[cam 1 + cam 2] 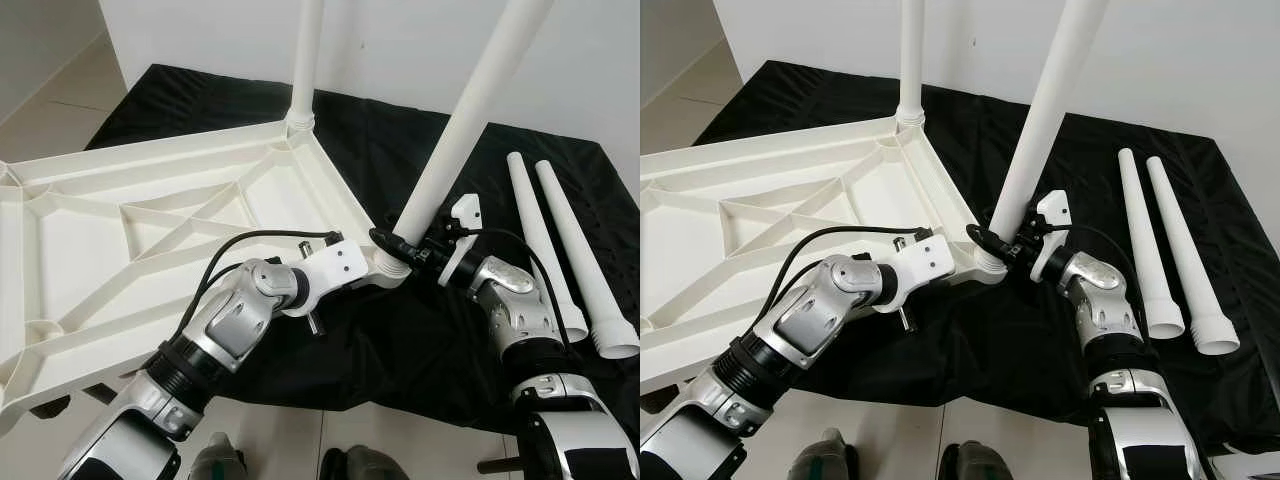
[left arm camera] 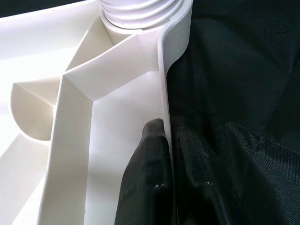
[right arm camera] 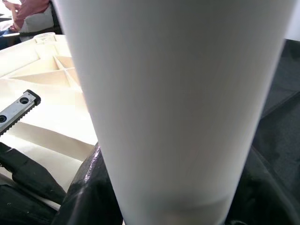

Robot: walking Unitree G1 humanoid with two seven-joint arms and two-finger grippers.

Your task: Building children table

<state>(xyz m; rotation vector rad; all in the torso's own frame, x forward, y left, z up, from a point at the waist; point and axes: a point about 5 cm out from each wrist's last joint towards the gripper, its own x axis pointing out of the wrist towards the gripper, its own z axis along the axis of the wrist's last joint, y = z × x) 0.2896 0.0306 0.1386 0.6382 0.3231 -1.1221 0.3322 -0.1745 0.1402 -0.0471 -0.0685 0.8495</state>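
White plastic makes up the upturned children's tabletop (image 1: 150, 240), which lies ribbed side up on a black cloth (image 1: 420, 340) spread over a table. One leg (image 1: 306, 50) stands upright in its far corner socket. At the near corner, my left claw (image 2: 167, 140) is clamped on the tabletop's thin rim, one black finger (image 2: 145, 173) inside the wall and the other outside against the cloth. My right claw (image 1: 400, 245) is closed around the base of a second leg (image 1: 470, 110), which leans tilted with its lower end at the near corner socket (image 1: 988, 262); I cannot tell whether it is fully seated. Two spare legs (image 1: 570, 260) lie side by side on the cloth to my right, well apart from the tabletop.
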